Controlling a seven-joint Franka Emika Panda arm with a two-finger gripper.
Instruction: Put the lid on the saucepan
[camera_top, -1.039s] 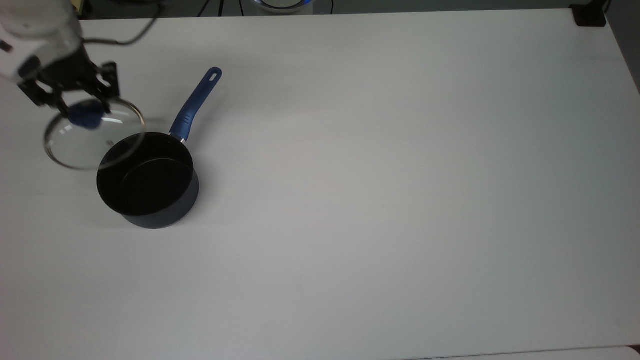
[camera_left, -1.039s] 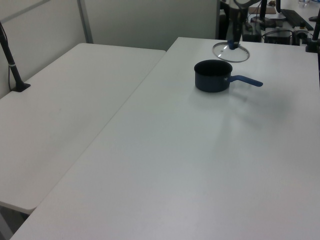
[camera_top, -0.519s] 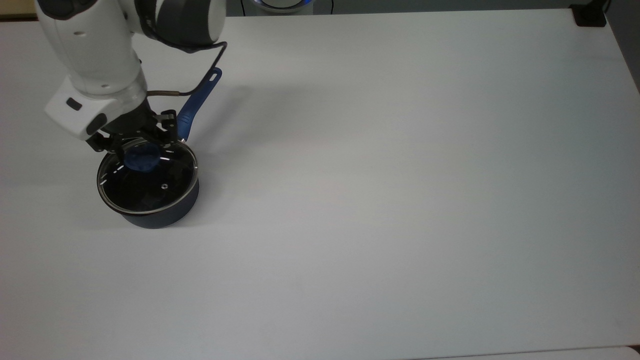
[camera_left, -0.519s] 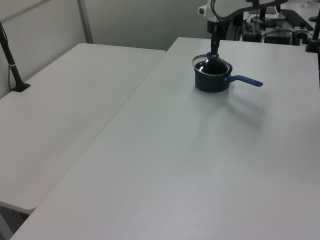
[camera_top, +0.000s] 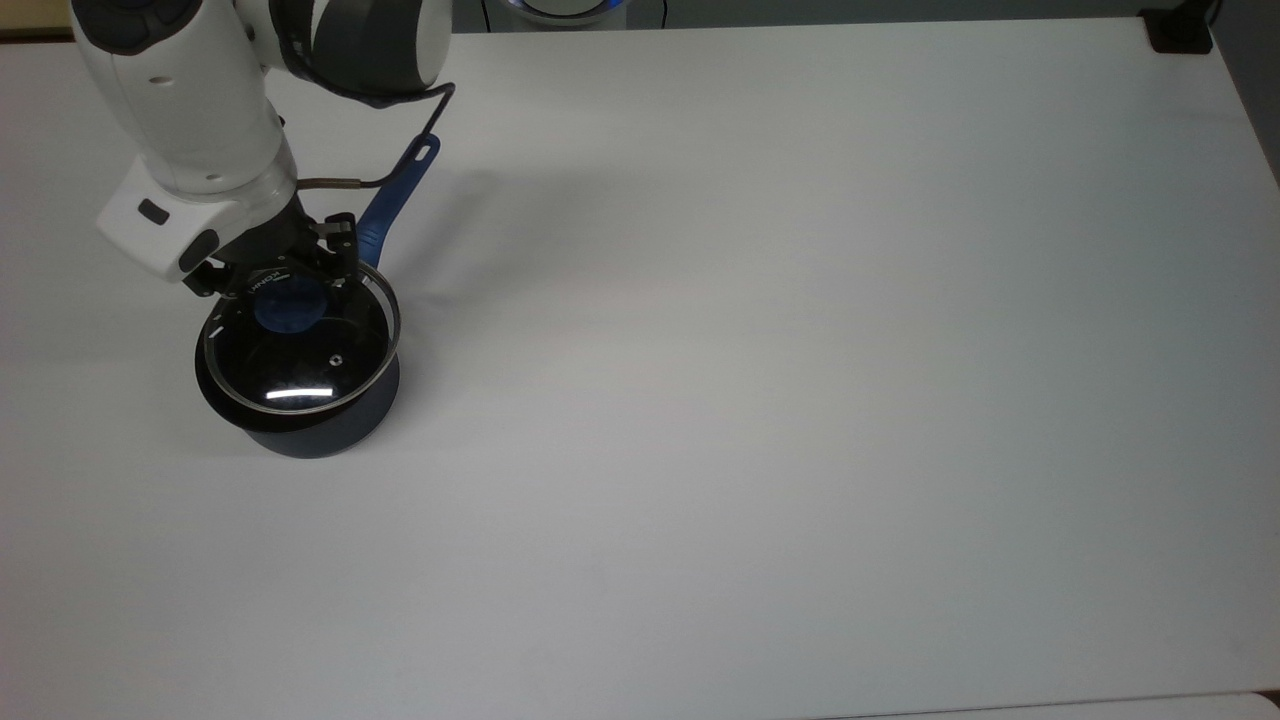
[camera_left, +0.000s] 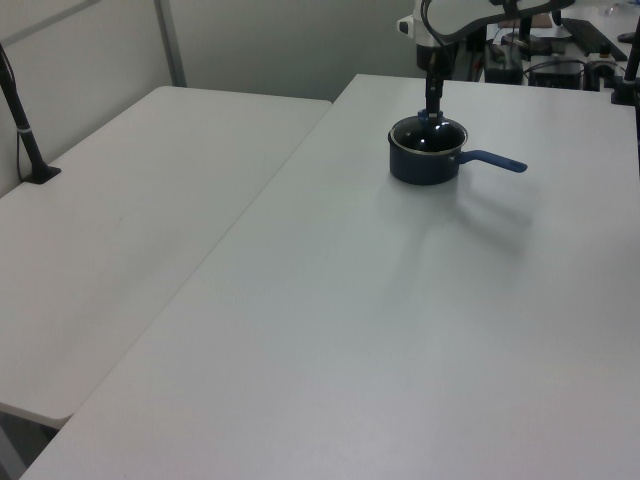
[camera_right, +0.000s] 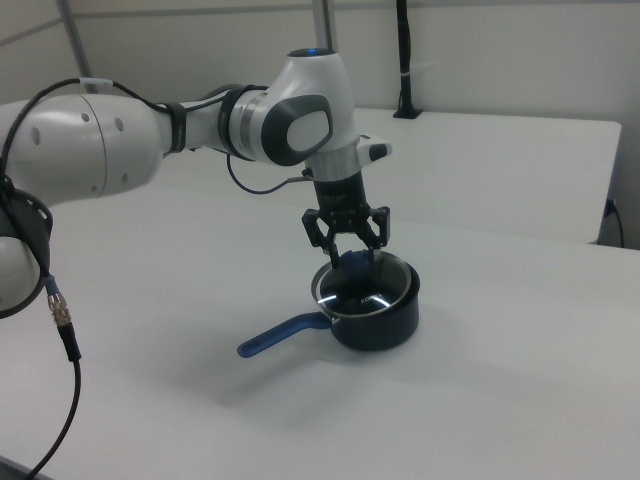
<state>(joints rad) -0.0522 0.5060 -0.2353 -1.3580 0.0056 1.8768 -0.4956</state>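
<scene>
Although the lid (camera_top: 300, 350) already covers the saucepan (camera_top: 305, 400) in the top view, it looks slightly off-centre, its rim overhanging toward the blue handle, so seating and letting go appear to remain; the end effector (camera_top: 287, 296) sits directly over the knob. In the left view, the lid (camera_left: 428, 134) lies just beneath the end effector (camera_left: 431, 108). In the right view, the end effector (camera_right: 349, 254) has its fingers spread around the knob, whether touching I cannot tell; saucepan (camera_right: 378, 316) and lid (camera_right: 362, 282) sit directly below on the bench (camera_right: 500, 380).
</scene>
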